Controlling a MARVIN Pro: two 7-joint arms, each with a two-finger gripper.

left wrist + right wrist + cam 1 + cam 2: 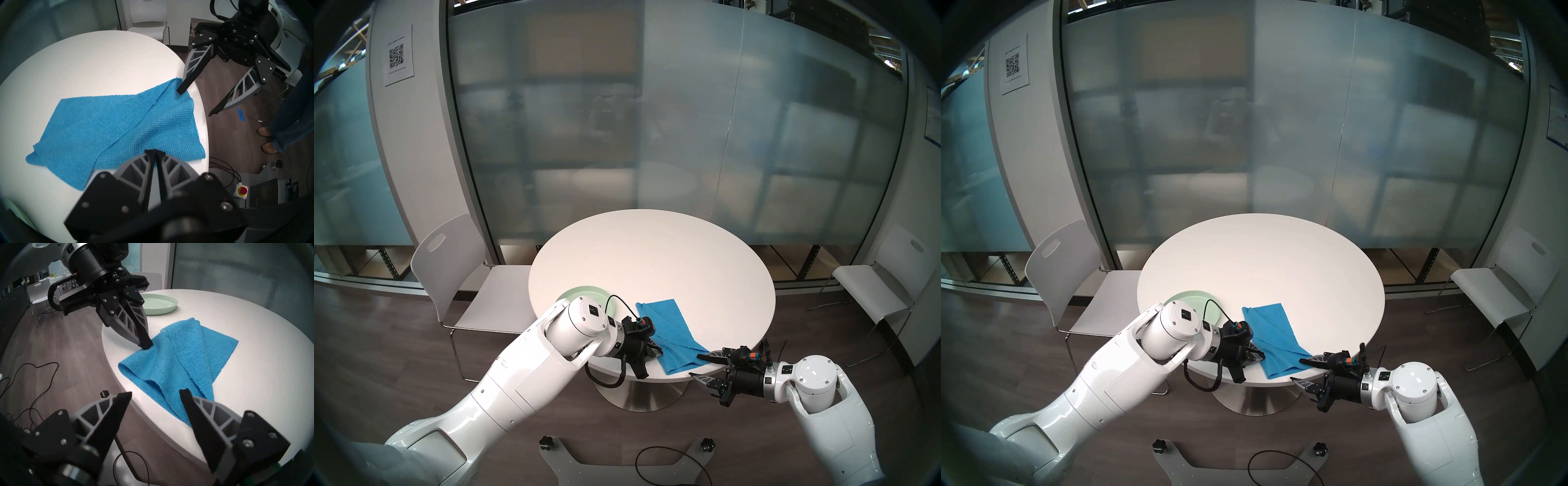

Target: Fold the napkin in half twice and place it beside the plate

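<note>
The right gripper (pixel 156 395) stands spread at the near corner of the napkin (pixel 178 361), one fingertip laid over the cloth and the other hanging off the table (pixel 254 327) edge below it, so nothing is pinched yet. From this gripper the napkin stretches away as a long, loosely folded strip, its long axis running from this corner toward the far side of the table. Across the napkin's short width, the left gripper (pixel 144 344) is pressed together on the opposite near edge, the fabric puckering at its tips. Both grippers sit at the napkin's near end, the right one nearer the loose corner. The coming fold likely depends on the right fingers closing on that corner so the end can be carried along the long axis toward the far end.
</note>
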